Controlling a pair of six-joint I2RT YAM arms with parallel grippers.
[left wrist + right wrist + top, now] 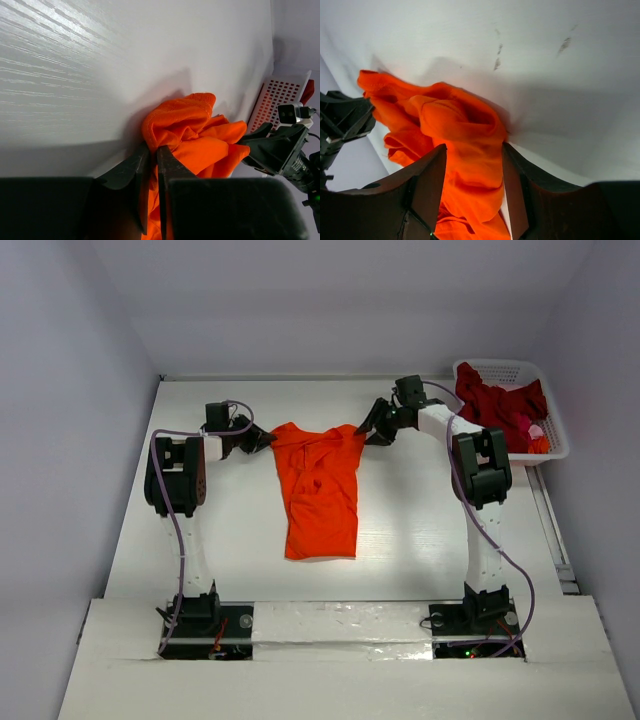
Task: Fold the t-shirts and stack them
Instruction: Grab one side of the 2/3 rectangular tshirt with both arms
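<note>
An orange t-shirt [320, 490] lies partly spread at the middle of the table [230, 530], collar end toward the back and bunched. My left gripper [268, 440] sits at its back left corner. In the left wrist view the gripper [153, 146] is shut on a fold of the orange t-shirt [200, 130]. My right gripper [368, 432] is at the back right corner. It [474, 146] stands open in its wrist view, with orange cloth [465, 130] lying between the fingers. A crimson t-shirt [495, 405] is heaped in the basket.
A white latticed basket [556, 425] stands at the back right corner of the table, close behind the right arm; it also shows in the left wrist view [280, 97]. Grey walls close in the back and both sides.
</note>
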